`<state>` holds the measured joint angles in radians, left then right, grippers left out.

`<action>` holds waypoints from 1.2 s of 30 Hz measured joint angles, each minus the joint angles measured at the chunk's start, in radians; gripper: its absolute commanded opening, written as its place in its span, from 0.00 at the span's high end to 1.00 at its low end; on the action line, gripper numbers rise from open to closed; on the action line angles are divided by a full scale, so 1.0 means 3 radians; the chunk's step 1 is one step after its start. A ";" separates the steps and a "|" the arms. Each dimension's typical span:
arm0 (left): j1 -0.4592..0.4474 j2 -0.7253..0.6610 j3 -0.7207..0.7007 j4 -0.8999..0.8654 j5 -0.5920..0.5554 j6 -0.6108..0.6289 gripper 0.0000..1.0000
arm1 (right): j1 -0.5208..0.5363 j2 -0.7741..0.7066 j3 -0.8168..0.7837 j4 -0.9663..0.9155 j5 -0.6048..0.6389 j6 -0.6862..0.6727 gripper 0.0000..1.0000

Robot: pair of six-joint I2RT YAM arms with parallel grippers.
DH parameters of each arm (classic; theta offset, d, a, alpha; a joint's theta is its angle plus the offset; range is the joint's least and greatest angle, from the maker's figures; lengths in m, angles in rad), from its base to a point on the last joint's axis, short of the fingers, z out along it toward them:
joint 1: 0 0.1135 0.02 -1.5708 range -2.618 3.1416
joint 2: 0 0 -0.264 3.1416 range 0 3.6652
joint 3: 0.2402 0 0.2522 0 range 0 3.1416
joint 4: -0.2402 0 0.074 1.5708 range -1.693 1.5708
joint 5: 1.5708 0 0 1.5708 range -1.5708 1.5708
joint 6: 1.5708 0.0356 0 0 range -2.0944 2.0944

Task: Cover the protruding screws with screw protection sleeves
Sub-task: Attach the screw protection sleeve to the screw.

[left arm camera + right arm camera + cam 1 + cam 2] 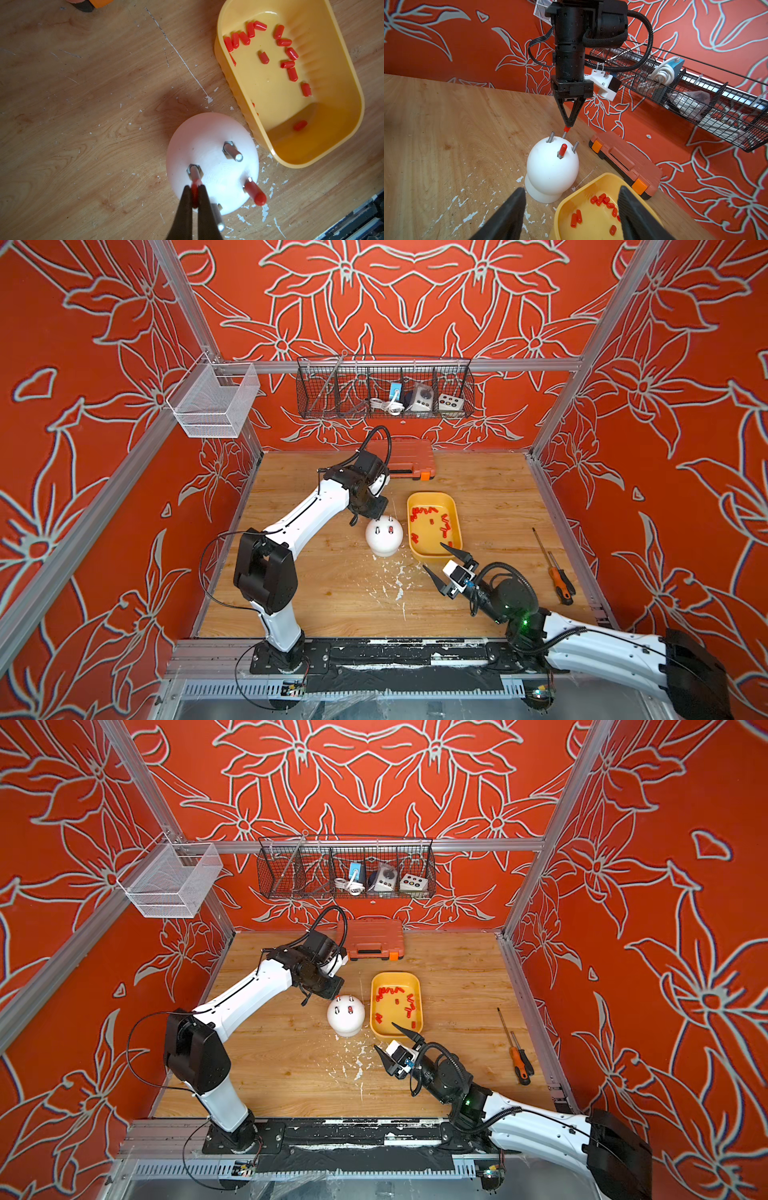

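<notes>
Right wrist view: left claw (568,125) clenched on a red sleeve (566,129) at the tip of one screw (564,135) of the dome (550,172), central on the bench (436,128); another screw (562,151) is capped. Right claw (571,188) released, over the tray's (593,181) near rim.

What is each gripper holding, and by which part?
Left gripper pinches one red sleeve by its upper end, over a screw; right gripper is open, empty.
</notes>
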<state>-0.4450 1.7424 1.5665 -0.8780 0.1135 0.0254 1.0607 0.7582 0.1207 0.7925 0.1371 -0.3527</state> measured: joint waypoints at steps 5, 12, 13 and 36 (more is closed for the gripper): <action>0.0000 0.0006 -0.0084 0.0061 0.0011 0.0000 1.00 | 0.0000 0.0000 0.0000 0.0000 0.0000 0.0001 0.28; 0.0000 0.0013 -0.0093 0.0081 0.0039 -0.0001 1.00 | 0.0000 0.0000 0.0000 0.0000 0.0000 0.0000 0.29; 0.0000 0.0013 -0.0093 0.0081 0.0041 -0.0001 1.00 | 0.0000 0.0000 0.0000 0.0000 0.0000 0.0001 0.28; 0.0000 -0.0052 -0.0140 0.0139 0.0050 -0.0074 0.62 | 0.0000 0.0000 0.0000 0.0001 0.0000 0.0001 0.28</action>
<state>-0.4450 1.7267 1.5246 -0.8364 0.1284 0.0032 1.0607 0.7582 0.1207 0.7929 0.1371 -0.3523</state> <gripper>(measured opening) 0.364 0.718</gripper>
